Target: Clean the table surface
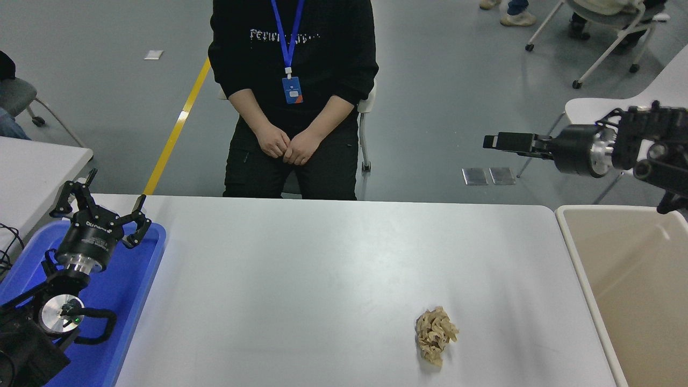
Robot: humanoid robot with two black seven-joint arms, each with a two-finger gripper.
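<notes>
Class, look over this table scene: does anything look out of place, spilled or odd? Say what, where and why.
One thing stands out: a crumpled beige wad, apparently paper, lies alone on the table surface, toward its near right, beside the beige bin rather than in it. Nothing looks spilled or damaged.

You get even, bright overhead light. The table surface (322, 269) shows a soft pale sheen at its middle, shadows stay faint, and focus is sharp from the near edge to the far floor.
</notes>
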